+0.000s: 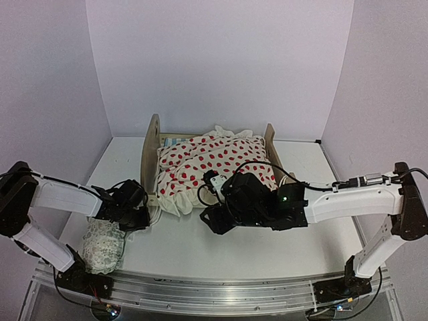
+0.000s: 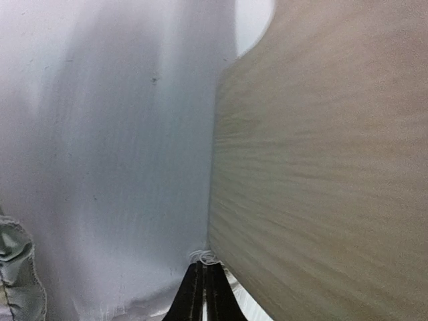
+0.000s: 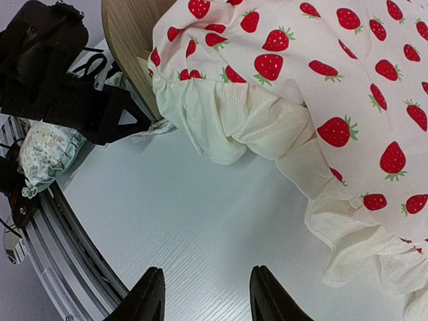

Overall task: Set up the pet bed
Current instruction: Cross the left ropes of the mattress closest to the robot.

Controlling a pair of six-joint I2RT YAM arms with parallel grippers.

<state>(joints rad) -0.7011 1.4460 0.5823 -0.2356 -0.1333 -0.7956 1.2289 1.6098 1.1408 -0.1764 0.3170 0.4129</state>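
Note:
The pet bed (image 1: 151,155) stands at the back middle, its plywood headboard on the left and its footboard (image 1: 271,142) on the right. A sliver of striped mattress (image 1: 171,141) shows at the head end. The strawberry-print ruffled blanket (image 1: 214,164) is bunched over the frame and spills off the near side. My left gripper (image 1: 137,210) is low beside the headboard (image 2: 321,167). In its wrist view its jaws (image 2: 204,266) are shut, with a wisp of white thread at the tips. My right gripper (image 3: 207,294) stands open over bare table, just in front of the blanket's ruffle (image 3: 267,130).
A small pale patterned pillow (image 1: 103,244) lies near the front left by the left arm, also at the pillow's edge (image 2: 17,267). A metal rail (image 1: 214,294) runs along the table's near edge. White walls close in the table on three sides.

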